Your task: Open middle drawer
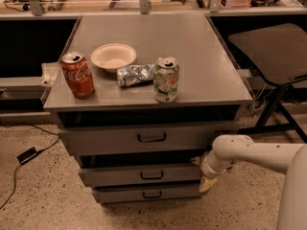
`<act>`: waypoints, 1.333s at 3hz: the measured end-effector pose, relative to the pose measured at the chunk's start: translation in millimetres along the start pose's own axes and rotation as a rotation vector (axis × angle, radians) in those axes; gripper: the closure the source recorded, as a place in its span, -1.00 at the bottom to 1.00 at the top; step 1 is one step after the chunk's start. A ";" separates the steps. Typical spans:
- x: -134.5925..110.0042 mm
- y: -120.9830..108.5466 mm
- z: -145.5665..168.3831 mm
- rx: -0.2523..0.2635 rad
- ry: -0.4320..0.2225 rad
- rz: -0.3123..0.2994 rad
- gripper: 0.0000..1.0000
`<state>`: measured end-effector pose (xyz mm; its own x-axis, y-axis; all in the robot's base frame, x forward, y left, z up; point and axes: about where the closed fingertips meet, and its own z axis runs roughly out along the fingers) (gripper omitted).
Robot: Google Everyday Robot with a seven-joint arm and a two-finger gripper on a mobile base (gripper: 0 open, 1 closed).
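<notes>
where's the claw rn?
Camera view, lower right: the claw is at the right end of the middle drawer, well right of its centre handle.

Lab or workshop bay.
Grey metal drawer cabinet [192, 47] on speckled floor [43, 195]; cluttered workbench [96, 4] behind it, black power cable [43, 128] left of it, gripper [207, 182] at its lower right.
</notes>
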<state>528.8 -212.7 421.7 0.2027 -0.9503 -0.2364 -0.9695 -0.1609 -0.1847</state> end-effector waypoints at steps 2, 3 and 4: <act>-9.4 29.4 -3.0 -0.043 0.022 -0.018 -0.28; -10.8 31.5 -8.1 -0.040 0.025 -0.019 -0.28; -11.7 30.9 -11.7 -0.040 0.025 -0.019 -0.32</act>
<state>494.9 -209.7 429.9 0.2186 -0.9530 -0.2095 -0.9703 -0.1895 -0.1504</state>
